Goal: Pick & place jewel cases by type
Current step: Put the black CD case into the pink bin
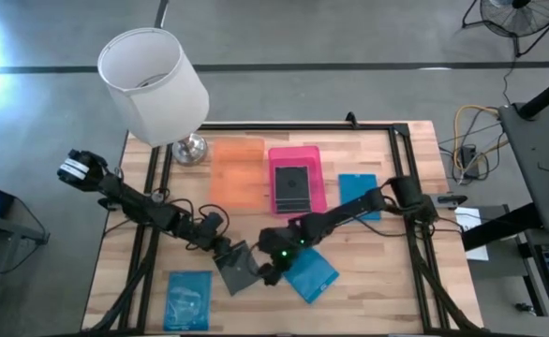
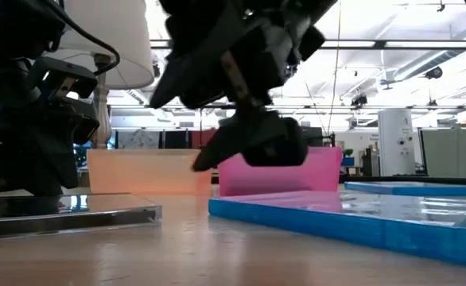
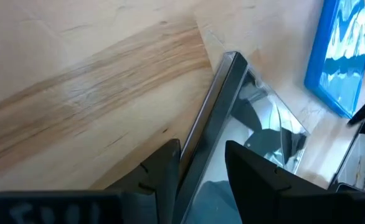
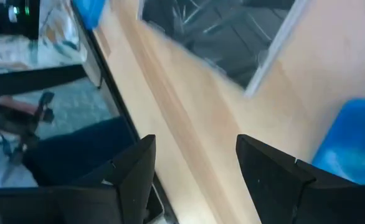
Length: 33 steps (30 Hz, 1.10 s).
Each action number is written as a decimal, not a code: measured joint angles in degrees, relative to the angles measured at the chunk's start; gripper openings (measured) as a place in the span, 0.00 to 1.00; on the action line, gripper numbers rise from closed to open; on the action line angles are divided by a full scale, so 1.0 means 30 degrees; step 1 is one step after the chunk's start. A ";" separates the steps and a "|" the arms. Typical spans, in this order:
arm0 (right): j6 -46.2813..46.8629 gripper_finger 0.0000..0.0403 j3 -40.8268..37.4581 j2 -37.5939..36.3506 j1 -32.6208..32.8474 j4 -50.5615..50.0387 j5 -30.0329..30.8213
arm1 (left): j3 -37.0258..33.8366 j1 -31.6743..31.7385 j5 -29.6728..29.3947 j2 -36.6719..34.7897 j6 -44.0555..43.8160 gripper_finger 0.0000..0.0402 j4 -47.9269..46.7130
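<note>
Blue case (image 1: 187,300) flat at near left, edges roughly square to the table (image 1: 368,300); left gripper (image 1: 226,251) near centre, fingers (image 3: 159,174) part open at the edge of a grey case (image 1: 240,270), which lies flat, turned diagonal, one corner pointing to the near edge; right gripper (image 1: 273,271) just right of the grey case, fingers (image 4: 132,171) spread, nothing between them, hanging above the table between the grey case and a blue case (image 1: 309,274); that blue case lies flat, also diagonal, corner toward near edge; far centre, orange tray (image 1: 237,171); pink tray (image 1: 297,178) beside it to the right with a dark case (image 1: 291,187) flat inside, square to the tray; another blue case (image 1: 357,191) flat right of the pink tray, partly under the right arm; lamp (image 1: 155,86) at far left corner.
</note>
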 joint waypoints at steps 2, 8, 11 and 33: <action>0.0192 0.54 0.0635 0.0391 0.0092 0.0162 -0.0022 | -0.0007 0.0103 0.0101 0.0036 0.0106 0.30 0.0011; 0.0808 0.54 0.2966 0.2308 0.0793 0.0303 0.0149 | -0.0058 0.0189 0.0221 0.0036 0.0571 0.30 0.0274; 0.1535 0.54 0.4014 0.3369 0.1017 0.0244 0.0087 | -0.0044 0.0191 0.0258 0.0036 0.0899 0.30 0.0274; 0.3473 0.54 0.5066 0.4617 0.2241 -0.0480 0.3377 | -0.0073 0.0228 0.3639 0.1465 0.1116 0.30 0.2570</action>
